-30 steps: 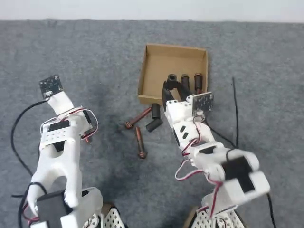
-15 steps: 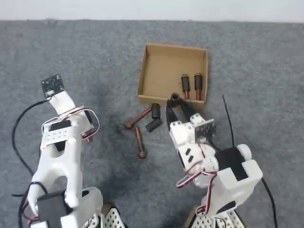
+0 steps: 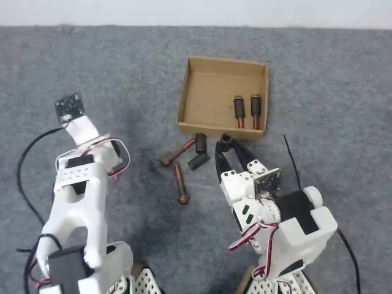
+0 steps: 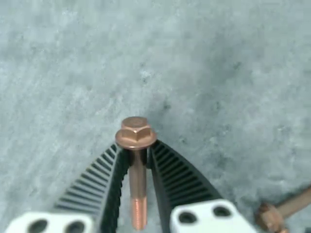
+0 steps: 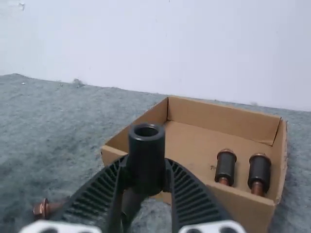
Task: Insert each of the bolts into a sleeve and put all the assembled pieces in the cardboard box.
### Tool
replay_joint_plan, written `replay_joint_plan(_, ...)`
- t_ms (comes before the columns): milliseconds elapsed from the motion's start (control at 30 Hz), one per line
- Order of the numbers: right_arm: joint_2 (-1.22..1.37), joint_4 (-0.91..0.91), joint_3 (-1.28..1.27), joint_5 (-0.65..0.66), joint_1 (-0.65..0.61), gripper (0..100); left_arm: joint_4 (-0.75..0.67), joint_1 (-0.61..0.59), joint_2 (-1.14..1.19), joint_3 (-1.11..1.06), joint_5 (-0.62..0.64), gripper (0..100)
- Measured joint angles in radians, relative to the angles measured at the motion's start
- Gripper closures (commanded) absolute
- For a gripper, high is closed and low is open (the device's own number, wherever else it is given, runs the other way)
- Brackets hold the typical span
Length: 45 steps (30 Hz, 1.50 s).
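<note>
From above: right hand (image 3: pixel 228 147) clamped on a sleeve (image 3: pixel 225 141), just short of the box (image 3: pixel 184 98) toward the table's far edge. Two finished pairs (image 3: pixel 239 109) inside, loose bolts (image 3: pixel 179 182) and loose sleeves (image 3: pixel 200 142) mid-table. Left wrist: left hand (image 4: pixel 137 160) pinching a bolt (image 4: pixel 135 133) by the shank, head clear. Right wrist: sleeve upright, bore open, likely for mating.

The grey felt table (image 3: pixel 122 73) bears the cardboard box (image 3: pixel 202 127) just beyond the right claw (image 3: pixel 225 146), with loose bolts (image 3: pixel 180 182) and sleeves (image 3: pixel 198 162) to its left.

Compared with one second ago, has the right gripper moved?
Yes. The right gripper drew back from above the cardboard box to just outside its near wall.
</note>
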State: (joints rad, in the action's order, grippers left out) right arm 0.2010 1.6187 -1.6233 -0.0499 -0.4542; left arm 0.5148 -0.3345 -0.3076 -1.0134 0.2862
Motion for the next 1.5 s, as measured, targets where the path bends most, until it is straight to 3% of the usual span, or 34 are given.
replay_joint_plan(200, 0.000, -0.005, 0.000, 0.000, 0.000, 99.2, -0.029, 0.086, 0.000, 0.101, 0.003, 99)
replay_joint_plan(667, 0.000, -0.005, 0.000, 0.000, -0.060, 99.2, -0.029, 0.433, 0.000, 0.381, 0.000, 99)
replay_joint_plan(900, 0.000, -0.089, 0.000, 0.000, -0.063, 99.2, -0.029, 0.597, -0.038, 0.427, 0.002, 99)
replay_joint_plan(1500, 0.000, -0.089, 0.000, 0.000, -0.098, 99.2, -0.272, 0.779, -0.477, -0.032, 0.003, 99)
